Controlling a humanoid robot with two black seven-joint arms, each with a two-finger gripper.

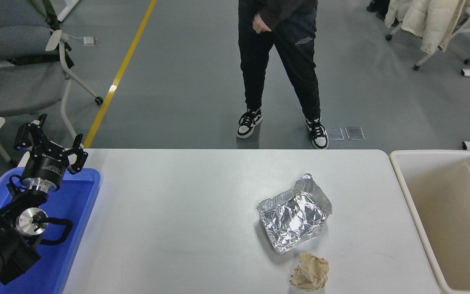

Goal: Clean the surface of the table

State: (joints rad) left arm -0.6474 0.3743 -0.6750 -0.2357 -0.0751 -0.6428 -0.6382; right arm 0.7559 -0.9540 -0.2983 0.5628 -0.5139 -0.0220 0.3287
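The table (186,220) fills the centre of the view. Two items of litter lie on its right half: a crumpled foil tray (294,214) and, just beside its near edge, a paper wad (309,272). The left gripper (51,153) is parked over the blue tray (76,228), fingers spread and holding nothing. The right gripper is out of view. Recommended step: release the white cup held in the right gripper over the beige bin (418,212) beside the table's right end.
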